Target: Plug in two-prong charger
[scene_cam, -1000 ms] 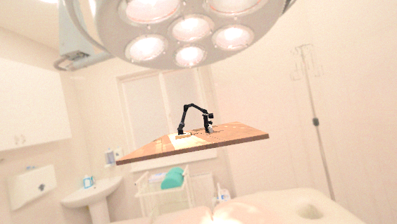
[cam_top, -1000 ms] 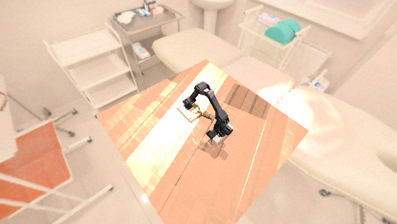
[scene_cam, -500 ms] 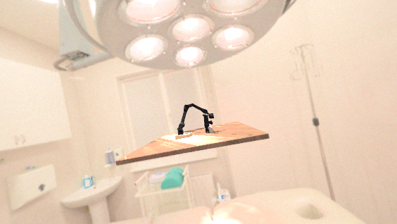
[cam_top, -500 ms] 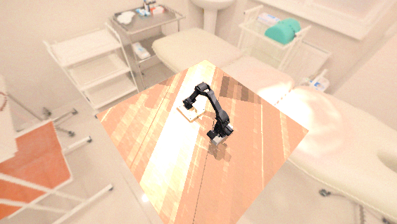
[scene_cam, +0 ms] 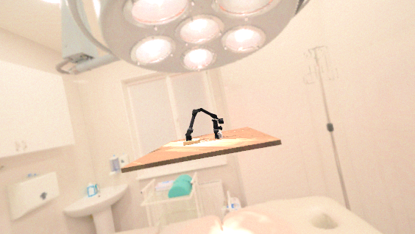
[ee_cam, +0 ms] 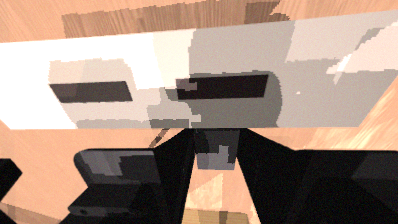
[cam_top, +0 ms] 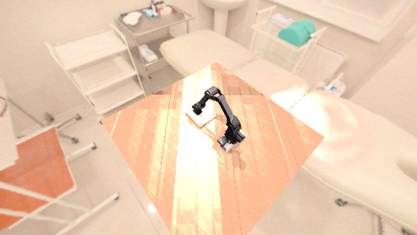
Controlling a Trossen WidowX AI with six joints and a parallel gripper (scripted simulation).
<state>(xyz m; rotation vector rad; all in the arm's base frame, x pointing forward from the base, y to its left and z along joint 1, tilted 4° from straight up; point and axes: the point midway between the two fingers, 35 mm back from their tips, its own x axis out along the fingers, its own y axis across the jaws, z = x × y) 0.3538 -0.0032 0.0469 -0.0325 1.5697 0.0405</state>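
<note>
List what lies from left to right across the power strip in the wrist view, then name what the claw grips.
Left dark slot → right dark slot → bare grey end of the power strip. Below the right slot, the claw is shut on the grey charger.

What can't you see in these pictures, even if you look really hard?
- Charger: wrist view shows only a grey piece; the black fingers cover its sides, and its prongs are hidden.
- Power strip: its ends are cut off by the wrist view's edges.
- Gripper: too small in the top and exterior views to show its hold.
</note>
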